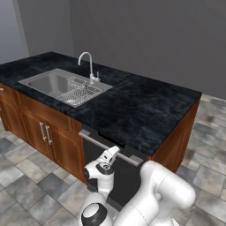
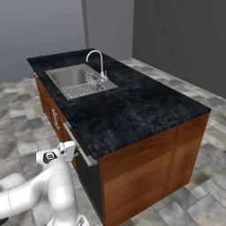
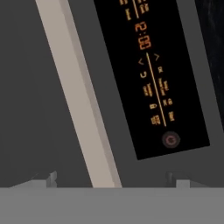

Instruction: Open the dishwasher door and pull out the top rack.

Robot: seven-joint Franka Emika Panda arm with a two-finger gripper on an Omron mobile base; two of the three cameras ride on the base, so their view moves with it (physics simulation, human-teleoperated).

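Kitchen island [image 1: 145, 110]: 1 sink [image 1: 53, 82]; 1 dishwasher door [image 1: 95, 152] closed; end effector [image 1: 115, 150] spread wide, empty.

Glossy white rounded arm segments [image 1: 163, 190] with dark joint caps.

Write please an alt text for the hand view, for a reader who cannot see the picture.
Close-up of the dark grey dishwasher door, crossed on a slant by its long silver bar handle, with the open gripper just short of it. Beside the handle lies a black control panel with orange symbols and digits.
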